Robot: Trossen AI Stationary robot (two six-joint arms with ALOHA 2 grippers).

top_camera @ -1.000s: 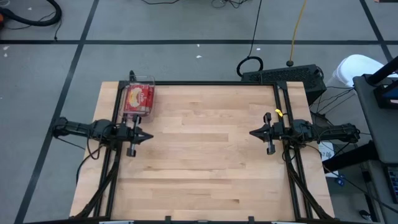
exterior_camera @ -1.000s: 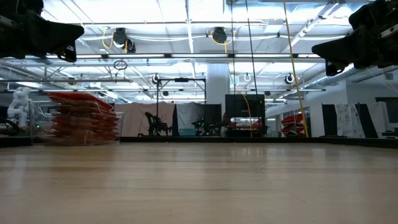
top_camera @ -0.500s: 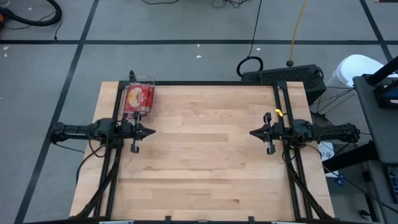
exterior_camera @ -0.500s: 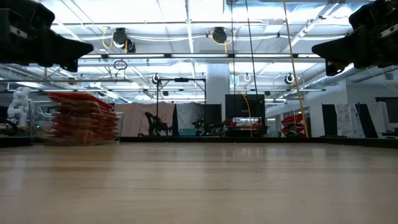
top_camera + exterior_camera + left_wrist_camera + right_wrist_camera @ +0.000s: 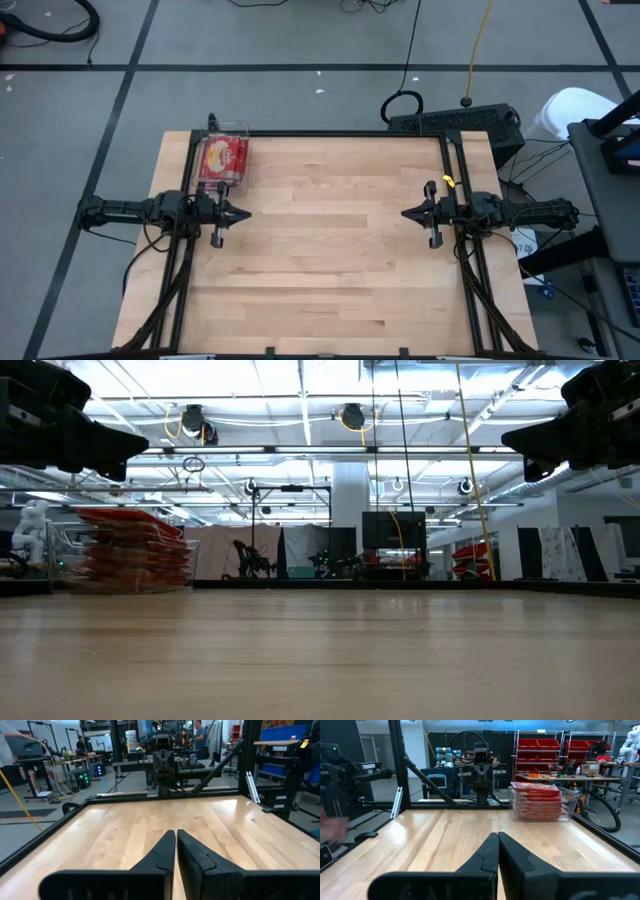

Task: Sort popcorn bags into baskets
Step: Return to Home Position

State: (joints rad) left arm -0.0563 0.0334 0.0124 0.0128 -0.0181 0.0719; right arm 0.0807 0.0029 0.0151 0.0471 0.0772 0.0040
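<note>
The red popcorn bags (image 5: 222, 157) lie stacked in the clear plastic basket (image 5: 245, 133) at the table's far left corner, the top one showing a yellow popcorn picture. The stack also shows in the low view (image 5: 132, 550) and in the right wrist view (image 5: 540, 799). My left gripper (image 5: 246, 212) hovers shut above the table's left side, just nearer than the basket; its fingers meet in the left wrist view (image 5: 176, 840). My right gripper (image 5: 405, 213) hovers shut above the right side, pointing toward the left one (image 5: 498, 840).
Bare wooden table top (image 5: 330, 250) lies between the two grippers and toward the near edge. A black frame rail (image 5: 320, 133) runs along the far edge. Cables and a black box (image 5: 455, 122) sit on the floor beyond the far right corner.
My left gripper has moved a little toward the table's middle and slightly down, staying shut. The right arm and the stack of bags have kept still.
</note>
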